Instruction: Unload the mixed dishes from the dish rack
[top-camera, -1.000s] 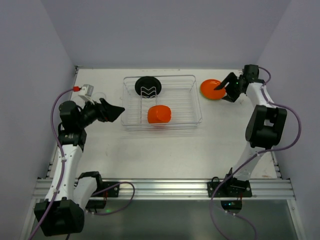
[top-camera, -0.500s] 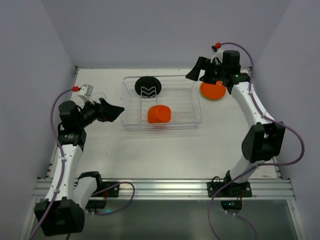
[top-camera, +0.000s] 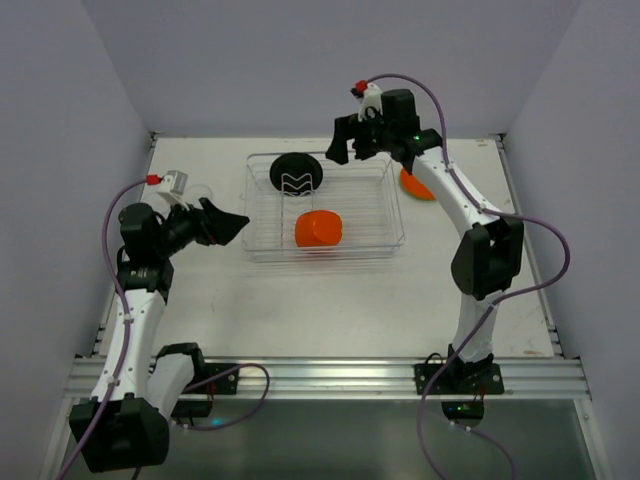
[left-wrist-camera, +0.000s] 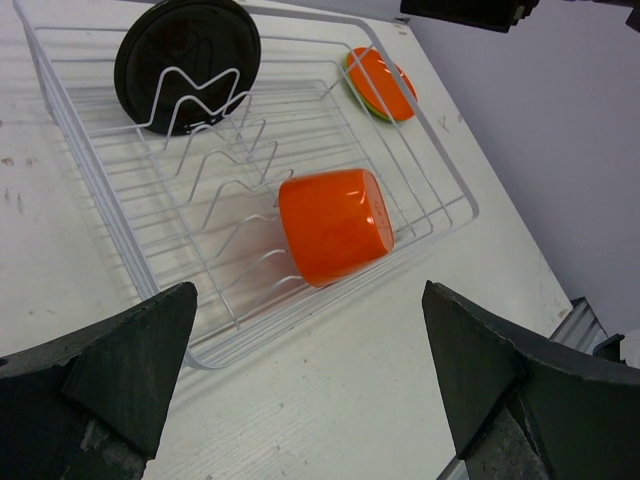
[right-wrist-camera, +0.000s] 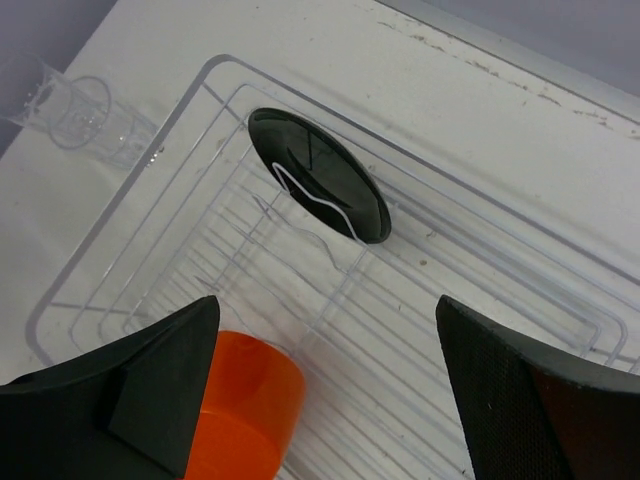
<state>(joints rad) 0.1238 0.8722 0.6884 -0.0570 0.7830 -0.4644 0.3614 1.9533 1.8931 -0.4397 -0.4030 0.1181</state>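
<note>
Hovering above the far right corner of the dish rack (top-camera: 248, 205), the right gripper (top-camera: 342, 150) is standing spread wide and empty. The black plate (top-camera: 295, 172) is standing on edge in the far-left slots, leftward of that gripper, which is nearer it than the left gripper (top-camera: 240, 225), likewise spread and empty.

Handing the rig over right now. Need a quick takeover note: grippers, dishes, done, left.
Left gripper: jaws open, empty, left of the dish rack.
Right gripper: jaws open, empty, above the rack's far right corner.
In rack: black plate upright in the slots, orange cup on its side.
Out: orange plate stacked on a green plate on the table right of the rack; clear glass cup left of it.
Left to do: black plate, orange cup.
</note>
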